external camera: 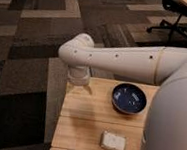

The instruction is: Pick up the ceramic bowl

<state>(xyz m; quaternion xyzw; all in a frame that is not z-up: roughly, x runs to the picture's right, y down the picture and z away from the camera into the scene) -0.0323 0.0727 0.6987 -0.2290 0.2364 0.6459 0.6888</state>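
**Dark-blue bowl sits on pale wood, gripper apart from it at the table's far corner**

Glossy and dark blue, the ceramic bowl (pixel 128 98) stands upright on the light wooden table (pixel 87 120), near the table's far edge and toward the right side of the camera view. It is round and shallow with a darker rim. The inside shows bare glaze with faint lighter speckles and a soft highlight.

Nearer the camera on the same table lies a small white rectangular block (pixel 113 140), flat and well apart from the bowl. Whether its top carries any print cannot be told. Nothing readable shows on the bowl or on the table.

The robot's white arm (pixel 131 59) reaches across the view from right to left above the table's far edge, with a row of small dark dots along its casing. It bends downward at a rounded joint. Below that joint hangs the gripper (pixel 79 83), over the far left corner of the table, to the left of the bowl and not touching it. The gripper is partly open.

The robot's broad white body (pixel 174 131) covers the table's right side, just beside the bowl. Patterned carpet in brown and grey blocks (pixel 28 57) surrounds the table, and a black office chair (pixel 174 17) stands in the top right corner.
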